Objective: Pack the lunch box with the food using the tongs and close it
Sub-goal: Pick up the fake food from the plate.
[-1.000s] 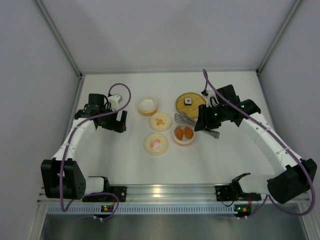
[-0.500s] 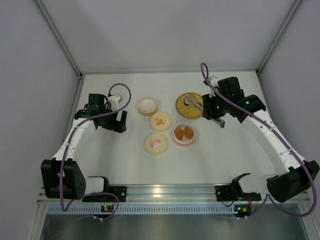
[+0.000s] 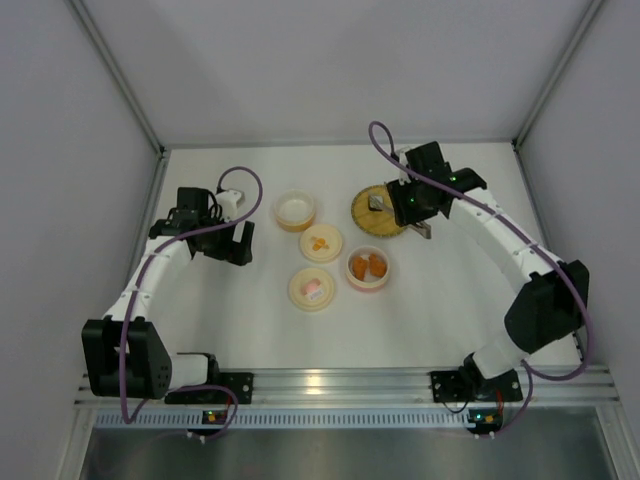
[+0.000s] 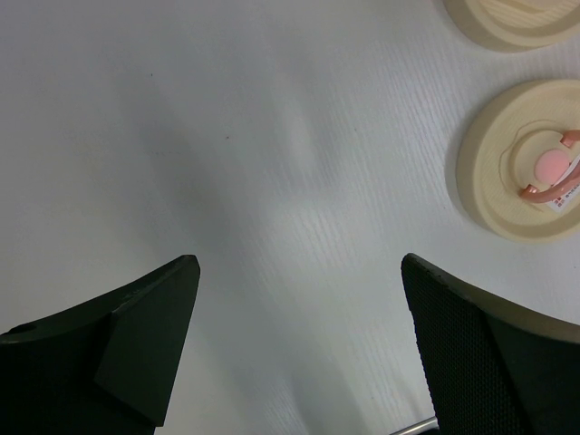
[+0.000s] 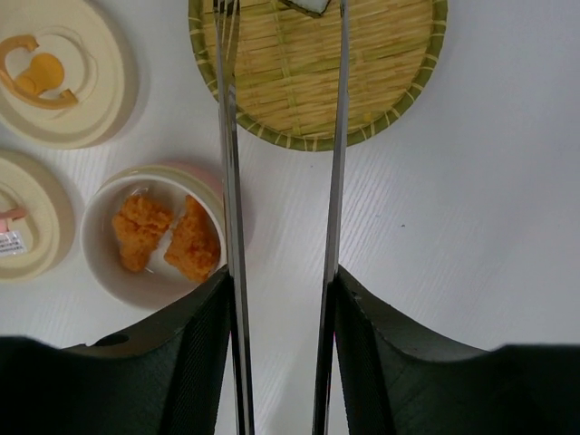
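Tongs (image 5: 227, 181) have left the round bowl (image 5: 98, 272) and now reach over the woven plate (image 5: 390, 82), which sits toward the far edge of the worktop (image 5: 489, 227), right of centre. Your right gripper (image 5: 281, 290) carried them there within the last second. Its fingers (image 5: 195, 353) have eased off but still press the two metal arms from outside, so the tips stand parted.

Between those tips, at the very top of the right wrist view, you can just see the white-and-dark cube (image 5: 308, 5) lying on the plate. Whether the tips touch it I cannot tell. Two orange chunks (image 5: 168, 240) already lie in the bowl, so I judge the cube is your next pick: squeeze, lift, carry it back.

Your left gripper (image 4: 297, 281) hovers unmoved near the left edge of the worktop, fingers wide and empty, with the pink-marked lid (image 4: 507, 172) nearby.
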`<action>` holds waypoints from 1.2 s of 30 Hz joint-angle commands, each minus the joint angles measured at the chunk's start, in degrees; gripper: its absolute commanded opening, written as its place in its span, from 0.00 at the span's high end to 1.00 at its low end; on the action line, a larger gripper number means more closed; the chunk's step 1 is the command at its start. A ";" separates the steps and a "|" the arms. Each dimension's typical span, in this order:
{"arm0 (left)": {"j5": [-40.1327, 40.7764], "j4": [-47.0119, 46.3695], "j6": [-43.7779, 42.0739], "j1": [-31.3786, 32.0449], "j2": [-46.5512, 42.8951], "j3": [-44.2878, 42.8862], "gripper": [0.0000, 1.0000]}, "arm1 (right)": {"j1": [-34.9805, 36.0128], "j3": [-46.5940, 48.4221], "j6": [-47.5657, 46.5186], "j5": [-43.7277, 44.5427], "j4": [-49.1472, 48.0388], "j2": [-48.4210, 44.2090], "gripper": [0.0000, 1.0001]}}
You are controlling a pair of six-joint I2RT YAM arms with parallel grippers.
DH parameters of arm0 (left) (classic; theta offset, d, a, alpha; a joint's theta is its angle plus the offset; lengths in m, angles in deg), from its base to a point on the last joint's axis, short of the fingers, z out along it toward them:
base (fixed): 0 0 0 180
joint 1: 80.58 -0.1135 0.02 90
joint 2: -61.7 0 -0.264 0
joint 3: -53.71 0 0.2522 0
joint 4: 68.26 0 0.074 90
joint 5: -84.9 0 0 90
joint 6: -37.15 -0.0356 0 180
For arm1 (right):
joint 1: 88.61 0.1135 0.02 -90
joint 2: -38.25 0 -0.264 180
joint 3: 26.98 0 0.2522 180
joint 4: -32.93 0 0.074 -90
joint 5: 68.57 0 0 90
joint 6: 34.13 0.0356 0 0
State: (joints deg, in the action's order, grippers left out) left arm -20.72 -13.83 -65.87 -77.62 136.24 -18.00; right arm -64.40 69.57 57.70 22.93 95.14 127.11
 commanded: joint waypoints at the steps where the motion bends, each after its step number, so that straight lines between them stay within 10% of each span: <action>1: -1.34 -1.90 -0.52 0.11 -0.27 -1.02 0.02 | -0.12 4.92 2.04 0.97 -5.56 3.06 0.55; 36: 0.15 -4.28 -1.75 0.11 -0.28 2.32 0.02 | -2.06 7.66 10.92 1.14 -6.96 14.76 0.49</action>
State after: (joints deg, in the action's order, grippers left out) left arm -20.63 -15.54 -66.57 -77.62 136.24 -15.86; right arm -65.91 75.05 67.75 23.54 91.03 141.45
